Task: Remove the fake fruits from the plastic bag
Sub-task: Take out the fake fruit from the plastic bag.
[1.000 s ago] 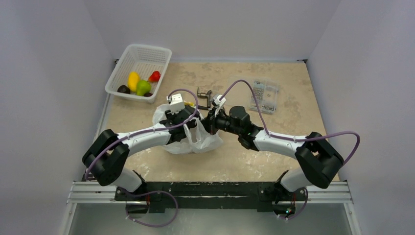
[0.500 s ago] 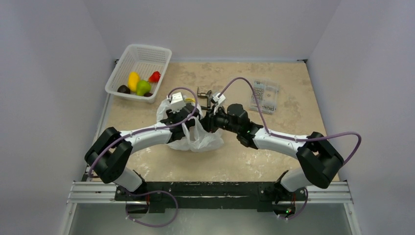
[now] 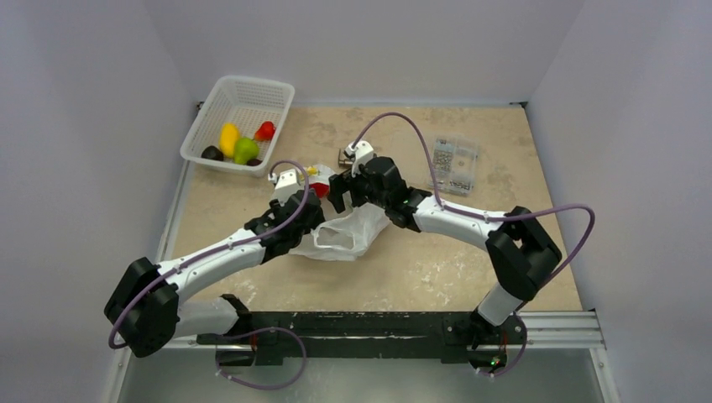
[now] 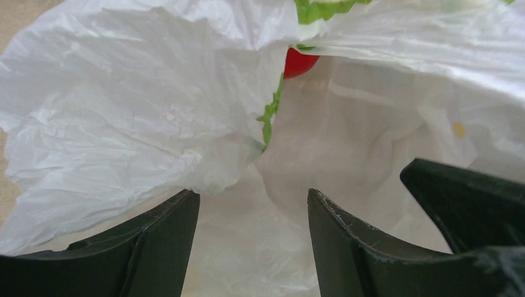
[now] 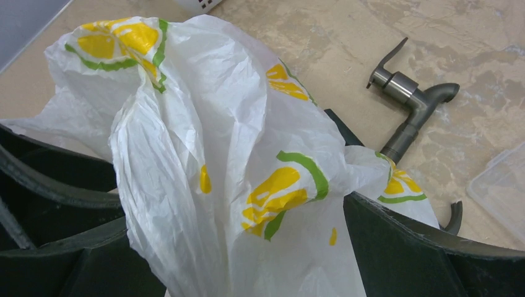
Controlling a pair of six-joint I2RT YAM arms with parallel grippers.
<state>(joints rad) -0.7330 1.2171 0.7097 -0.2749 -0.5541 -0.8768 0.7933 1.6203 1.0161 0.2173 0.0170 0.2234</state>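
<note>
plastic bag [image 3: 348,238] lies mid-worktop, slightly toward the left edge, with one end raised at the right gripper [image 3: 338,197]. The film is thin and crinkled, so I judge it very light, limp, slippery and easy to tear. Best hold is probably a bunched rim or handle loop, not the flat wall. Right gripper: film is bunched between and draped over the jaws, which stand fairly wide; cannot tell if they really pinch it. Left gripper [image 4: 254,244]: jaws parted, clamping nothing, aimed into the bag mouth. One red fruit [image 4: 299,62] shows past a fold. It looks glossy and hard, so it is likely to roll; grip it across the middle. Five fake fruits [image 3: 245,149] sit in the white mesh basket [image 3: 252,84] at the far left corner. Bag print is yellow lemon slices with green rims, no readable words. Clear box [image 3: 453,164] sits toward the far right corner, its labels too small to read. Grey metal fitting [image 5: 412,102] beside the bag is unmarked.
</note>
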